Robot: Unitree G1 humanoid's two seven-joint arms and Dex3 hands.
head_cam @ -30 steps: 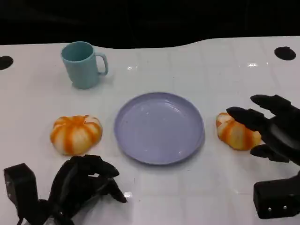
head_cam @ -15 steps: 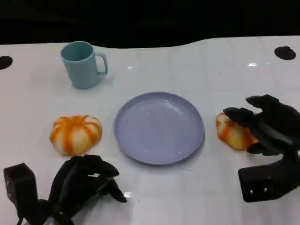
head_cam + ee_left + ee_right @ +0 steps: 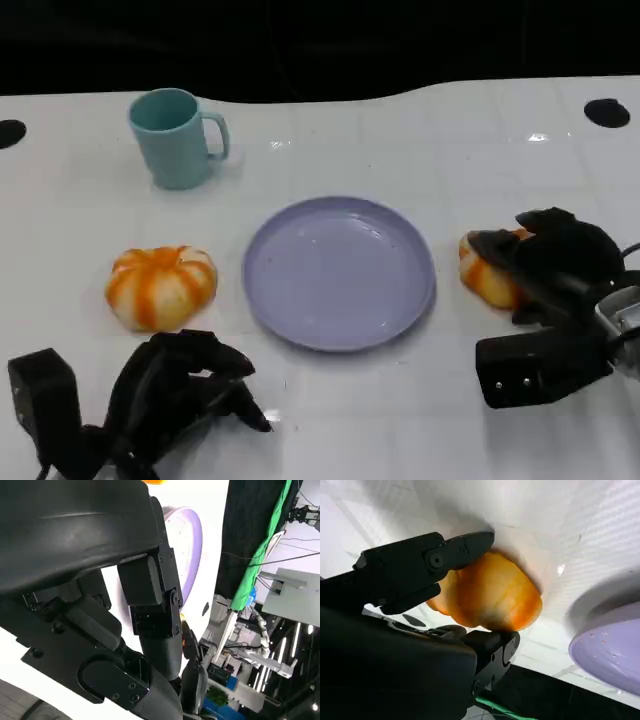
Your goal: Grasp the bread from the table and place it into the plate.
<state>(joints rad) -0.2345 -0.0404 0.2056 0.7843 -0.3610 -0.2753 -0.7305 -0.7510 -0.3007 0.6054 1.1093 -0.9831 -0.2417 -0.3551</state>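
No text, label or number can be read anywhere.

The counter [image 3: 420,130] is glossy white. The plate [image 3: 340,272] is plain lavender, and the mug [image 3: 172,137] pale teal. Both breads, left [image 3: 161,286] and right [image 3: 487,274], are orange with cream stripes. The fingers [image 3: 500,245] are black.

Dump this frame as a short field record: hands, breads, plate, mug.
right hand: fingers open around the orange-striped bread roll right of the plate, roll still on the white table
left hand: curled, holding nothing, near table edge
second orange-striped bread roll: left of plate, untouched
round lavender plate: centre, nothing on it
teal mug: upright, far left
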